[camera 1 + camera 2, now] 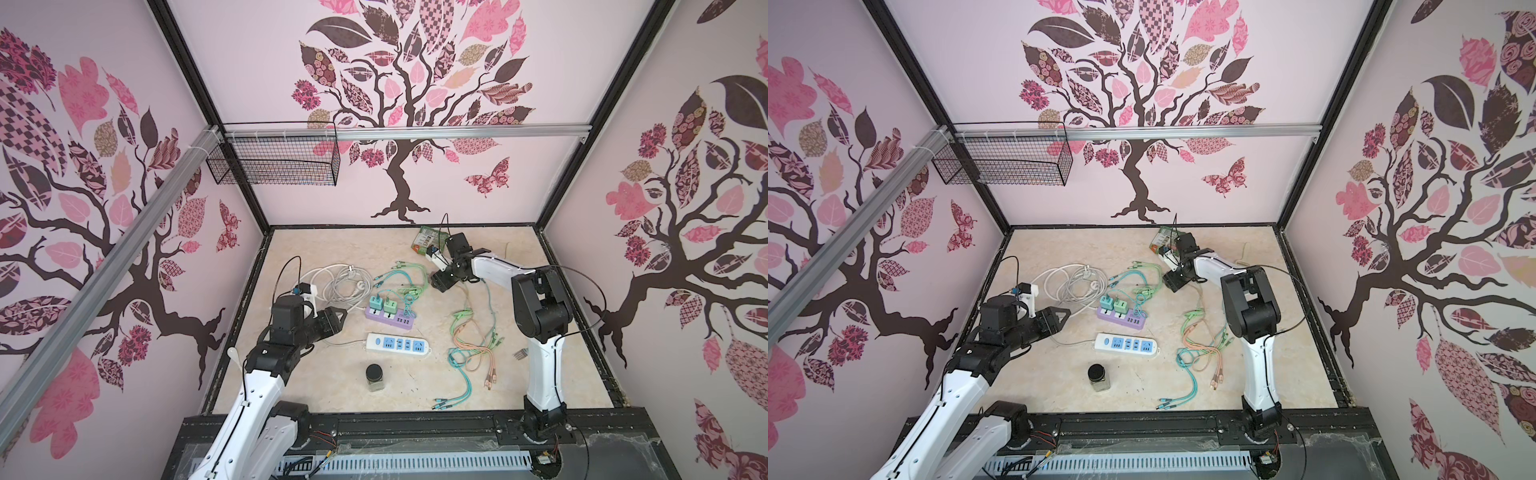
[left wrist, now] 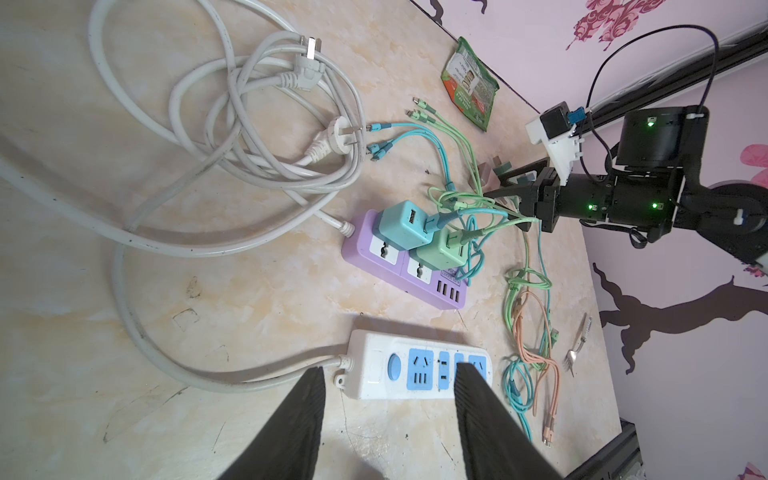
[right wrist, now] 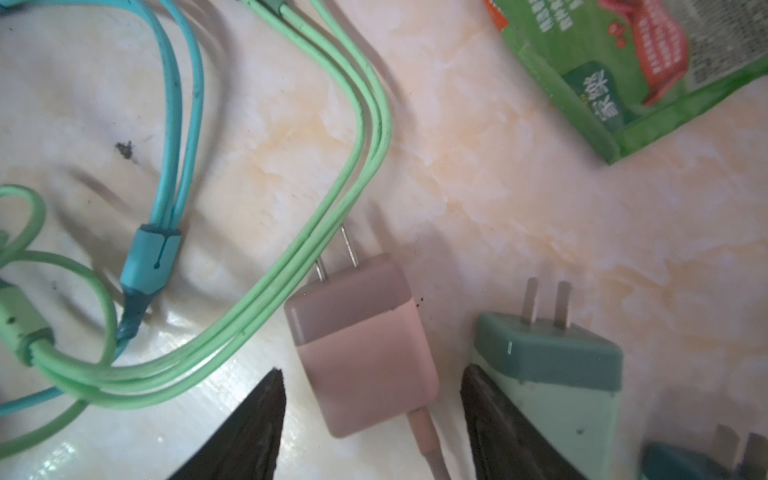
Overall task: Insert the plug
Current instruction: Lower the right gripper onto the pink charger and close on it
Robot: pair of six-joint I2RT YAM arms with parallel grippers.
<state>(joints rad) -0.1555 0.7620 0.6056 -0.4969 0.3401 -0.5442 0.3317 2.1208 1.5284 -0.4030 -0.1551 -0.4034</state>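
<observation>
Pink and lying flat on the worktop (image 1: 316, 386), the plug (image 3: 361, 345) sits beyond the purple power strip (image 1: 390, 318), off to its right towards the back wall. Its two prongs point away from the right end effector (image 3: 372, 370). That end effector hangs low over the plug with its jaws apart, one on each side of the plug's body, and a strip of bare worktop shows on both sides, so nothing is clamped. Thin green cables (image 3: 332, 199) cross the tips of the prongs. A green plug (image 3: 552, 374) lies just beside the pink one, partly behind one jaw.

Two small chargers, one teal (image 2: 405, 226) and one green (image 2: 444, 249), stand in the purple power strip, and two of its sockets are free. A white power strip (image 1: 398, 344) lies just in front of it. The left end effector (image 2: 389, 368) hovers to the left of the purple power strip, jaws apart and holding nothing.
</observation>
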